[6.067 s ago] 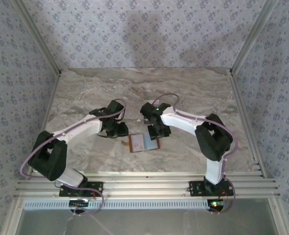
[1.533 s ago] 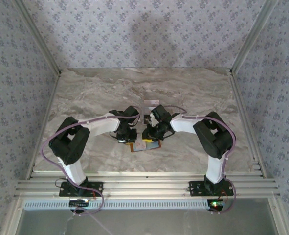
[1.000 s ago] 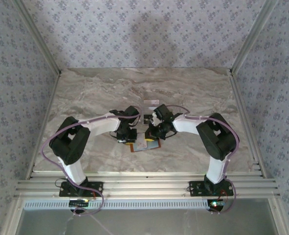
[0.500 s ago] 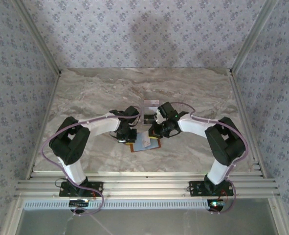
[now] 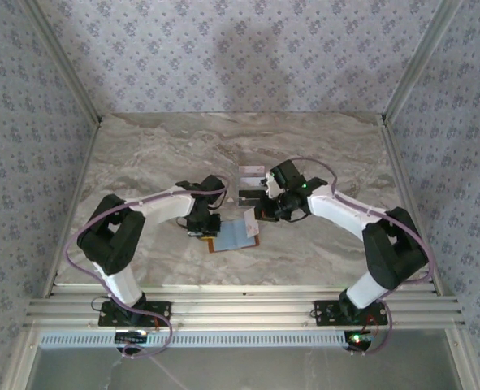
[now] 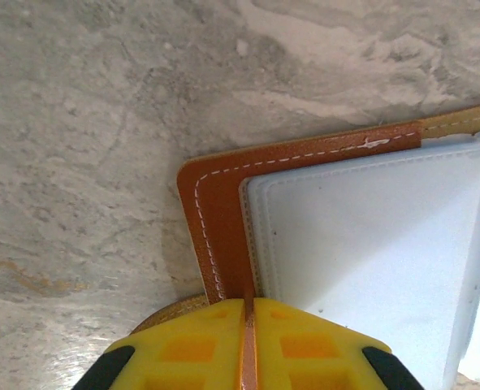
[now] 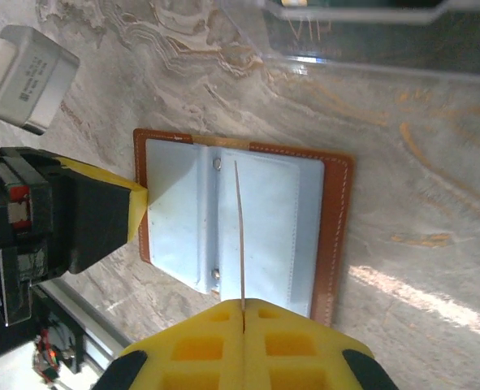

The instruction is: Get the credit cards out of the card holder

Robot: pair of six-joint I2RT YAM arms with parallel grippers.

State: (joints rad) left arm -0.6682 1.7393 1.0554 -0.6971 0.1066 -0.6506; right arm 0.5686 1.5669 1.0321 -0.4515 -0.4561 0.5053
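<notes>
The card holder (image 5: pixel 233 236) lies open on the marble, orange-brown leather with a pale blue lining (image 7: pixel 272 219). My left gripper (image 5: pixel 205 231) is at its left leather edge (image 6: pixel 217 219), the yellow jaws (image 6: pixel 248 313) slightly open. My right gripper (image 7: pixel 244 307) is shut on one thin credit card (image 7: pixel 240 236), seen edge-on and hanging above the open holder. In the top view this gripper (image 5: pixel 260 214) sits just behind the holder's right half. A clear plastic tray stands behind it.
The clear plastic tray's edge shows at the top of the right wrist view. The left finger (image 7: pixel 134 211) touches the holder's edge there. Open marble table (image 5: pixel 142 154) stretches left, right and back; metal rails (image 5: pixel 240 305) run along the near edge.
The right gripper has drawn back and to the right with the card, lifting it off the holder. The holder has shifted slightly left with the left gripper.
</notes>
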